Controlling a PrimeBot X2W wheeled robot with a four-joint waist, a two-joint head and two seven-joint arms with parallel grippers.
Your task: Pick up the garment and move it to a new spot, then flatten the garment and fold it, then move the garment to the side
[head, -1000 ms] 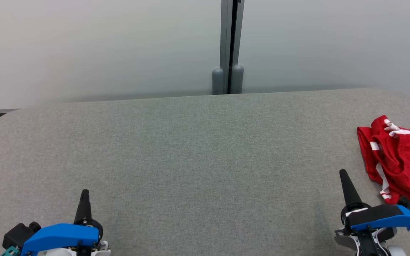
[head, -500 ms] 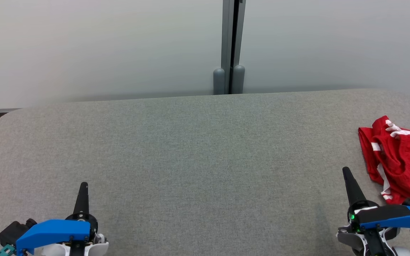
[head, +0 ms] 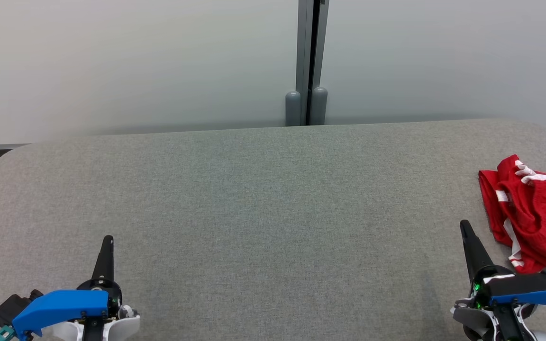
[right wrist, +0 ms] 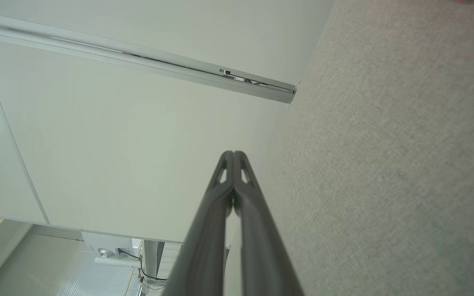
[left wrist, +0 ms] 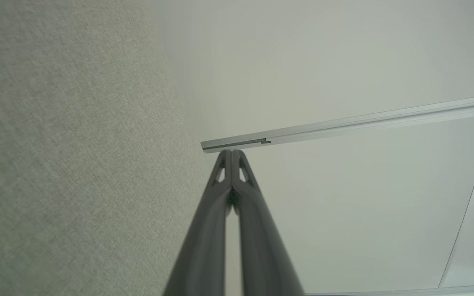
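While poised low at far left over grey fabric-covered table (head: 254,199), left gripper (head: 107,242): two dark fingers (left wrist: 208,230) pressed together, empty. Behind table at centre, grey vertical post (head: 307,57) between pale wall panels (head: 112,61). Low at right, right gripper (head: 465,226): likewise pinched closed, empty, tip near but apart from crumpled red garment with white stripes (head: 536,213), lying at table's right edge, partly cut off by frame.

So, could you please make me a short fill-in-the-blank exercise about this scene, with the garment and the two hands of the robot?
The garment is ____ with white stripes.
It lies near the ____ end of the grey table, from the robot's own side.
The left hand and the right hand are both ____, holding nothing.
Missing words: red; right; shut.
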